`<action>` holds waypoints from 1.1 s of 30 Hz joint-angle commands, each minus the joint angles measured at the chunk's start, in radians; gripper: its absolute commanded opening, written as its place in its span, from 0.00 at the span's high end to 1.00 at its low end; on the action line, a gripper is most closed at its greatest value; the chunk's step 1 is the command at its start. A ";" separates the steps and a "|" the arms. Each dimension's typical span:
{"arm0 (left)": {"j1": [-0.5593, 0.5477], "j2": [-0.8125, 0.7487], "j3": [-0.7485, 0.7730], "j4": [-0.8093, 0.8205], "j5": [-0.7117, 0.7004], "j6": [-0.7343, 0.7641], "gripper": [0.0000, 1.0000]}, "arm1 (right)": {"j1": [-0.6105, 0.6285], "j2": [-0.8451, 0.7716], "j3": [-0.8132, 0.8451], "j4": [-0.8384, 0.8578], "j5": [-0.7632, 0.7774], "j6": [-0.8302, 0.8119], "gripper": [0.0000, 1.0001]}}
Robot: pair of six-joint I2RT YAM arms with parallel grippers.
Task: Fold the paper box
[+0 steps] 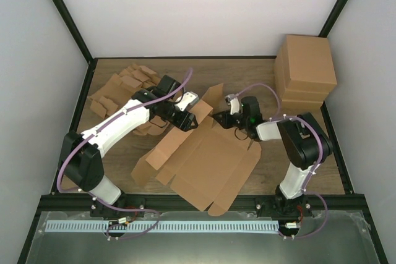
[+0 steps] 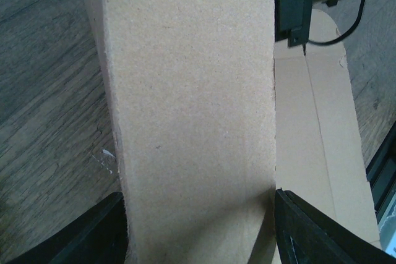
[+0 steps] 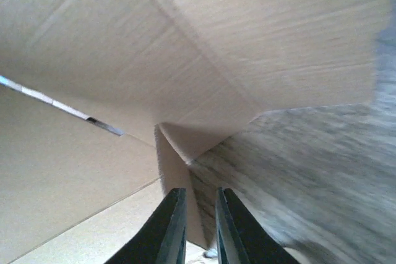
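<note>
The paper box (image 1: 210, 165) lies mostly flat and open in the middle of the table, with its far flap (image 1: 212, 98) raised. My left gripper (image 1: 192, 120) is at the flap's left side. In the left wrist view its fingers (image 2: 93, 233) stand wide apart with the flap (image 2: 192, 103) filling the gap between them face-on; the gripper (image 2: 198, 233) is open. My right gripper (image 1: 218, 117) is at the flap's right base. In the right wrist view the gripper (image 3: 201, 227) is nearly closed and empty near the folded panels (image 3: 185, 60).
A tall block of same-sized cardboard boxes (image 1: 305, 69) stands at the back right. A ragged heap of cardboard blanks (image 1: 124, 91) lies at the back left. The right arm's gripper (image 2: 294, 4) shows beyond the flap in the left wrist view. Black frame posts border the table.
</note>
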 commanded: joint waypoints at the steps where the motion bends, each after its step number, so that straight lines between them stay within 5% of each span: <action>1: -0.001 -0.021 -0.016 -0.031 0.019 0.011 0.36 | -0.095 -0.057 0.004 0.049 -0.058 -0.046 0.84; 8: -0.001 -0.009 -0.011 -0.029 0.030 0.012 0.36 | -0.188 -0.091 -0.015 0.164 -0.218 -0.305 0.47; 15: -0.001 -0.015 -0.014 -0.033 0.031 0.012 0.36 | -0.226 0.026 0.167 0.137 -0.347 -0.351 0.10; 23: -0.001 -0.011 -0.028 -0.025 0.041 0.009 0.36 | -0.229 0.145 0.376 -0.011 -0.516 -0.495 0.13; 27: -0.001 -0.005 -0.026 -0.023 0.041 0.008 0.36 | -0.229 0.211 0.540 -0.278 -0.658 -0.650 0.29; 33: -0.001 -0.003 -0.022 -0.023 0.036 0.005 0.36 | -0.229 0.168 0.518 -0.369 -0.626 -0.714 0.43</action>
